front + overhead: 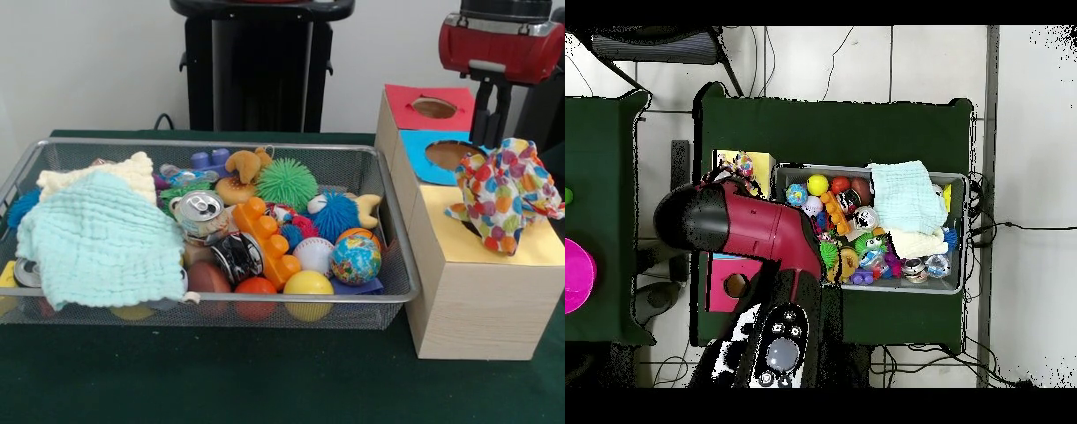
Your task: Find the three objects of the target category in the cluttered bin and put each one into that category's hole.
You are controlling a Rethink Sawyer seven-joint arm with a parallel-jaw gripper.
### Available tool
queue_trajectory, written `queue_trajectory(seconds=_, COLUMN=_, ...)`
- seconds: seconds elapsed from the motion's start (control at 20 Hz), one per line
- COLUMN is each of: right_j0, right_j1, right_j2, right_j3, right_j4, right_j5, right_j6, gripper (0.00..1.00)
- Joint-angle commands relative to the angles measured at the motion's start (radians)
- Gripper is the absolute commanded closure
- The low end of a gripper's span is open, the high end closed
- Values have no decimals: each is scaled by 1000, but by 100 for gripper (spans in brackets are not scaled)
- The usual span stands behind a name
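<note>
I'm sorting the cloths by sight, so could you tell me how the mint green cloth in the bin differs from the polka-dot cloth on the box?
The mint green cloth is plain and lies spread flat over bin clutter. The polka-dot cloth is multicoloured, bunched up, and rests on the yellow-topped box. The green one looks larger. Both are soft fabric.

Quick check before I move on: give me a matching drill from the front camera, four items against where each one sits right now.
Items:
1. spotted cloth
2. mint washcloth
3. globe ball
4. green spiky ball

Places:
A. bin's near corner next to the boxes
B. over the left part of the bin
C. on the yellow-topped box, under the end effector
D. toward the bin's far wall, near the middle

Pairs: 1-C, 2-B, 3-A, 4-D
</note>
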Motion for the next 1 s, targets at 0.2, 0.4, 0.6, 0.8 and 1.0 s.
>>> queue_trajectory(seconds=0.2, right_j0=14, right_j1=-6, right_j2=20, right_j3=106, right_j4=51, right_j5=35, right_j6=242, gripper=100)
queue_trajectory(seconds=0.4, right_j0=9, right_j1=-3, right_j2=17, right_j3=120, right_j4=57, right_j5=5, right_j6=237, gripper=100)
queue_trajectory(seconds=0.6, right_j0=0, right_j1=-17, right_j2=14, right_j3=138, right_j4=62, right_j5=-14, right_j6=226, gripper=100)
queue_trajectory(seconds=0.8, right_j0=-10, right_j1=-54, right_j2=5, right_j3=162, right_j4=62, right_j5=0, right_j6=209, gripper=100)
queue_trajectory(seconds=1.0, right_j0=-7, right_j1=-91, right_j2=-36, right_j3=155, right_j4=44, right_j5=65, right_j6=205, gripper=100)
